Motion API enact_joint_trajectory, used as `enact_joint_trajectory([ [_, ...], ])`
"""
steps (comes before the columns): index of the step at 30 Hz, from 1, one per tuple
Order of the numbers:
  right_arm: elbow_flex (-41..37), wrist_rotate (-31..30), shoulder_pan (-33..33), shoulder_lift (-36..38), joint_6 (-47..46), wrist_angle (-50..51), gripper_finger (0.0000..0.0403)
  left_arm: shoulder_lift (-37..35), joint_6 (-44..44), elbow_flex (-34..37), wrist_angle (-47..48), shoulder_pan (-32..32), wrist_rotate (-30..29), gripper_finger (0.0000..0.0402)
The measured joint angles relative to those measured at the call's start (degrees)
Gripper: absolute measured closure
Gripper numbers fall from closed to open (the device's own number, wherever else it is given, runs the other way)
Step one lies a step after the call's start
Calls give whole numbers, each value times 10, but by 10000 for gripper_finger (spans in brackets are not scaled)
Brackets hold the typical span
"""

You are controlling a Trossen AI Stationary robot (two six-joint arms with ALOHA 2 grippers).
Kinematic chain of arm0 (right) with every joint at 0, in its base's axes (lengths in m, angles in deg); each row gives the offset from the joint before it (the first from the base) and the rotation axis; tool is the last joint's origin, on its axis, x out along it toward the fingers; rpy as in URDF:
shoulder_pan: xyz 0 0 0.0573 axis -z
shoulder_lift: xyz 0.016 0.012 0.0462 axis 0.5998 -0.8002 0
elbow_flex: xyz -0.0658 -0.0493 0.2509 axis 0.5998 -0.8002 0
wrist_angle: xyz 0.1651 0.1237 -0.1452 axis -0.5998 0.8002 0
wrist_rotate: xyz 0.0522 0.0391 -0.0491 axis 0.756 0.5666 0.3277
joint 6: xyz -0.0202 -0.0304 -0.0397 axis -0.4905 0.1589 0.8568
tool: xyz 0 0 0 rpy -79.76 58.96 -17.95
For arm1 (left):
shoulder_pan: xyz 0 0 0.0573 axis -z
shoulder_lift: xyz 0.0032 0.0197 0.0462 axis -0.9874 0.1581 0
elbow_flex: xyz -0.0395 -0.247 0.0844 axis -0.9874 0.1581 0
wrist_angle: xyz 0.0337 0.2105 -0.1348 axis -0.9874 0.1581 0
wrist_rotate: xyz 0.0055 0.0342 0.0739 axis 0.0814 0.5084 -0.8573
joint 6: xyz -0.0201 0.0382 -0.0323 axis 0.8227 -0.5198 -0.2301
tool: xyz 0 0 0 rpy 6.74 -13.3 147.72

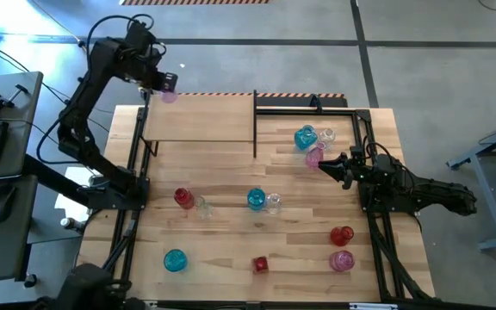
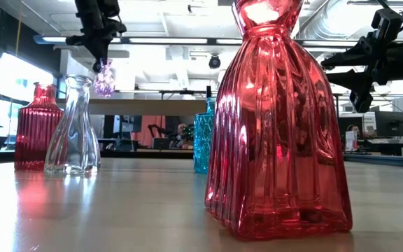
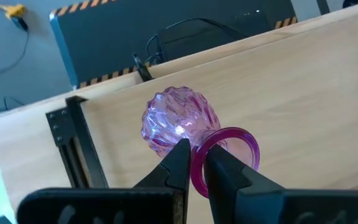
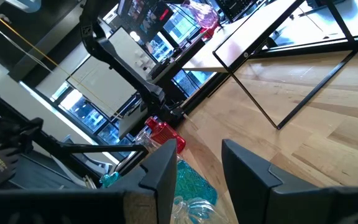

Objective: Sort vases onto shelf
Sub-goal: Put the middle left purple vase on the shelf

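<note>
Item 1. Left gripper [image 3: 194, 163]: fingers pinched on the rim of a pink vase [image 3: 180, 122], which hangs neck-up over the far left corner of the shelf [image 1: 201, 116]. In the low view the vase [image 2: 104, 79] hangs clear above the shelf top.

Item 2. Shelf: light wood panel on a black frame, directly beneath the left gripper and reaching from it toward the right arm's side.

Item 3. Right gripper [image 1: 324, 162]: well above the table near its right edge, fingers parted with nothing between them. Just beside its tips lies a second pink vase [image 1: 314, 156]; just beyond that stand a teal vase [image 1: 305, 138] and a clear vase [image 1: 325, 135], close together.

Item 4. Mid-table group, between the two arms: a red vase [image 1: 182, 197] with a clear one [image 1: 202, 207] beside it, then a teal vase [image 1: 256, 200] with a clear one [image 1: 273, 202] touching or nearly so.

Item 5. Near edge, well apart from both grippers: a teal vase [image 1: 175, 260], a red vase [image 1: 260, 264] standing closest to the low camera, a pink vase [image 1: 342, 259] and a red one [image 1: 342, 235] just behind it.

Item 6. Table [image 1: 222, 250]: plank-striped wood, bearing all of the above.
</note>
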Motion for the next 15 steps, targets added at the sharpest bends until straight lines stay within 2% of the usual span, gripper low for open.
enact_joint_trajectory([
  [9,0,0,0,0,0,0,286,0,35,0,-15,-16,24,378],
  [15,0,0,0,0,0,0,286,9,118,0,-6,-16,21,378],
])
